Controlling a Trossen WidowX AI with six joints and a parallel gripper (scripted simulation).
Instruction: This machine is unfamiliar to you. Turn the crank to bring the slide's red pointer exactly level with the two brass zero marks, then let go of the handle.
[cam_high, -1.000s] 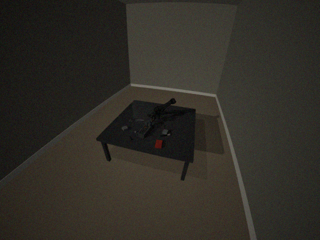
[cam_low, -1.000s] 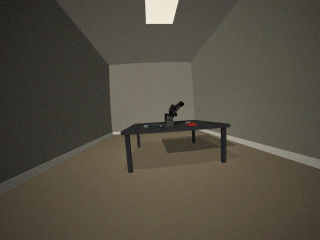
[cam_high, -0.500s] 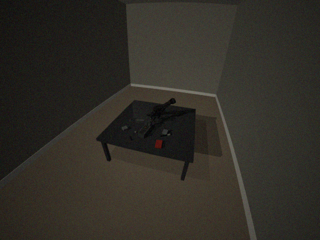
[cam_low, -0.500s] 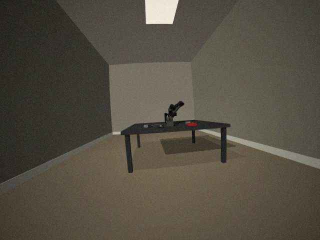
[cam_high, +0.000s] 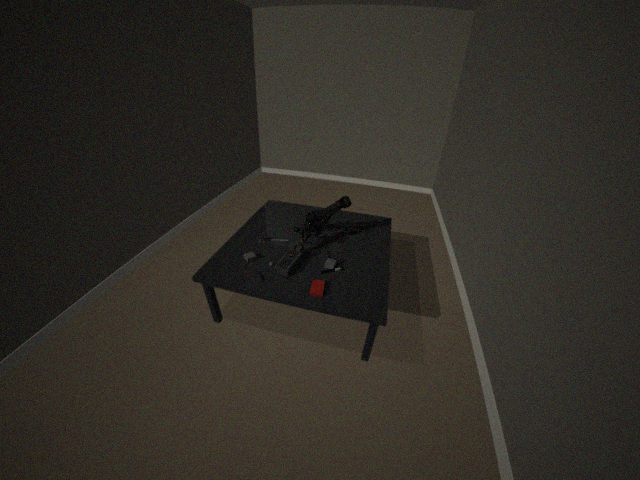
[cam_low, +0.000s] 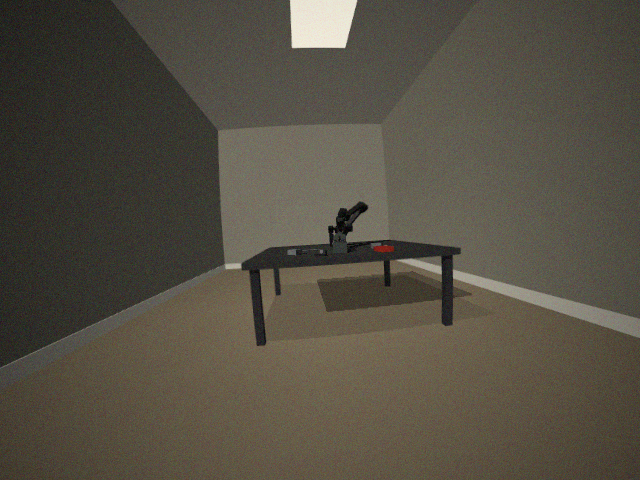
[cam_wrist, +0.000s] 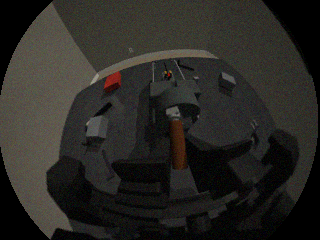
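The crank's orange-brown handle (cam_wrist: 178, 145) points toward me in the wrist view, with a pale metal fitting at its far end. My gripper (cam_wrist: 174, 134) is open around this handle. The grey machine (cam_wrist: 159, 90) (cam_high: 284, 269) (cam_low: 339, 248) stands on the dark table, with a rounded grey part beyond the handle. Past it, the small red pointer (cam_wrist: 169, 75) shows between two thin pale rails, with tiny yellow spots close by. The view is too dark and coarse to tell whether the pointer is level with the brass marks. My fingertips are mostly dark and hard to make out.
A red block (cam_high: 317, 288) (cam_low: 383, 248) (cam_wrist: 113, 81) lies on the table (cam_high: 356, 302) (cam_low: 413, 250). A grey block (cam_high: 330, 263) (cam_wrist: 97, 127) lies on the machine's same side, beside a dark bar. Another grey block (cam_high: 249, 255) (cam_low: 292, 252) (cam_wrist: 227, 80) lies on the other side.
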